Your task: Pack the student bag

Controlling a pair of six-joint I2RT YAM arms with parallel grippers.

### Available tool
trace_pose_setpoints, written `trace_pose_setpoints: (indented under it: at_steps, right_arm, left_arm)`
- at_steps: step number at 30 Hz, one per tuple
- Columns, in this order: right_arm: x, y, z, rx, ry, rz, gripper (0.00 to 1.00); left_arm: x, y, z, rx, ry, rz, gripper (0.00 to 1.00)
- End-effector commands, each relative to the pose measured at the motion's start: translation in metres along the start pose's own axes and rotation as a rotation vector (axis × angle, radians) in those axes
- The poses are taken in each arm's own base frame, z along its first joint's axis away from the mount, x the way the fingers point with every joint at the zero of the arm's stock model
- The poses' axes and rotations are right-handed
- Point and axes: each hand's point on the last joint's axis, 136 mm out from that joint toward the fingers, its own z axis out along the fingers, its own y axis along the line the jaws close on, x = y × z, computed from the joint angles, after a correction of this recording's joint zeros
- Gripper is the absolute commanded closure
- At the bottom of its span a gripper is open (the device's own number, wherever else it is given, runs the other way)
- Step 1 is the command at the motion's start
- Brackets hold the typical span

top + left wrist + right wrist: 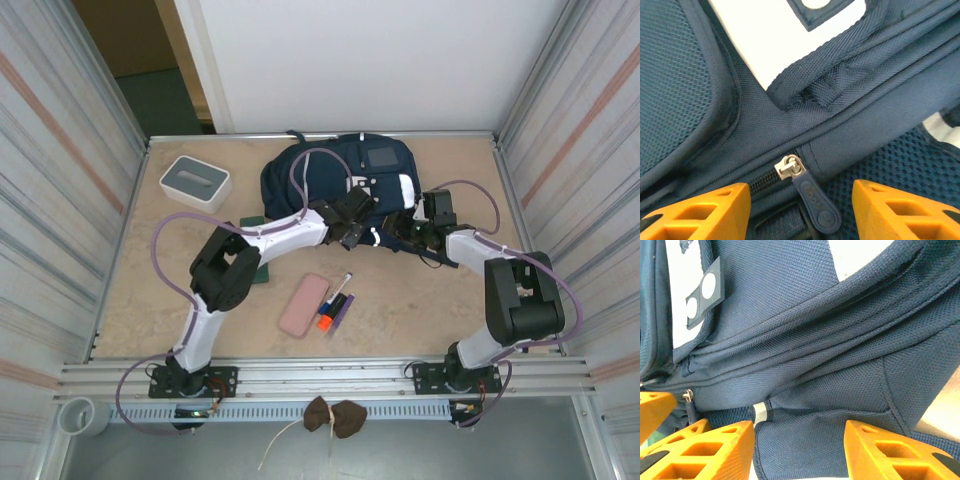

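Note:
The student bag (335, 175), navy with white patches and a grey square, lies at the back middle of the table. My left gripper (350, 228) hovers at its near edge, jaws open. In the left wrist view a silver zipper slider (790, 166) and its dark blue pull tab (815, 200) lie between the orange fingers (715, 212) of the left gripper (800, 212), touching neither. My right gripper (405, 228) is at the bag's near right side. In the right wrist view the right gripper (800, 450) stands open astride navy mesh fabric (810, 405) of the bag.
A white-and-grey box (195, 182) stands at the back left. A green book (262, 262) lies under the left arm. A pink case (303, 304) and some markers (335, 305) lie in the middle near the front. Metal walls close in both sides.

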Motion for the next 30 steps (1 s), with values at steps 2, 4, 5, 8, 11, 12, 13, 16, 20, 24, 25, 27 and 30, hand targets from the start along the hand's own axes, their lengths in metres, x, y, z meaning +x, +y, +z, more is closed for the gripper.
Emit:
trace_pose_setpoints:
  at_steps: [2, 4, 5, 8, 11, 12, 13, 16, 20, 24, 25, 27, 30]
  right_arm:
    - [0.005, -0.006, 0.007, -0.006, 0.016, 0.024, 0.51]
    - [0.005, -0.006, 0.008, -0.007, 0.017, 0.025, 0.51]
    - [0.005, -0.007, 0.008, -0.006, 0.016, 0.025, 0.51]
    - [0.005, -0.007, 0.008, -0.005, 0.018, 0.028, 0.51]
    - [0.005, -0.008, 0.008, -0.001, 0.017, 0.027, 0.51]
    - [0.004, -0.008, 0.007, -0.001, 0.015, 0.027, 0.51]
    - [0.005, -0.008, 0.007, 0.0, 0.016, 0.027, 0.51]
    - [0.004, -0.009, 0.007, 0.003, 0.013, 0.026, 0.5]
    - [0.005, -0.01, 0.008, 0.005, 0.015, 0.03, 0.5]
    - [0.004, -0.01, 0.008, 0.01, 0.013, 0.028, 0.5]
    - [0.004, -0.011, 0.008, 0.013, 0.012, 0.027, 0.5]
    - [0.005, -0.012, 0.008, 0.015, 0.014, 0.028, 0.5]
    - [0.006, -0.014, 0.009, 0.022, 0.017, 0.029, 0.51]
  left_arm:
    - [0.006, 0.006, 0.005, -0.066, 0.055, 0.083, 0.48]
    - [0.005, 0.007, 0.005, -0.074, 0.063, 0.099, 0.5]
    - [0.005, 0.008, 0.005, -0.081, 0.064, 0.108, 0.5]
    - [0.004, 0.01, 0.002, -0.099, 0.065, 0.128, 0.55]
    - [0.004, 0.01, 0.002, -0.1, 0.067, 0.143, 0.59]
    - [0.004, 0.01, 0.002, -0.099, 0.068, 0.145, 0.61]
    - [0.004, 0.009, 0.001, -0.096, 0.067, 0.144, 0.63]
    - [0.003, 0.007, -0.001, -0.081, 0.065, 0.148, 0.7]
    - [0.001, 0.007, -0.004, -0.074, 0.059, 0.155, 0.77]
    - [-0.002, 0.004, -0.009, -0.05, 0.047, 0.147, 0.79]
    - [-0.003, 0.003, -0.01, -0.037, 0.04, 0.14, 0.8]
    - [-0.005, 0.001, -0.011, -0.001, 0.033, 0.118, 0.81]
    - [-0.01, 0.001, -0.012, 0.046, 0.023, 0.081, 0.84]
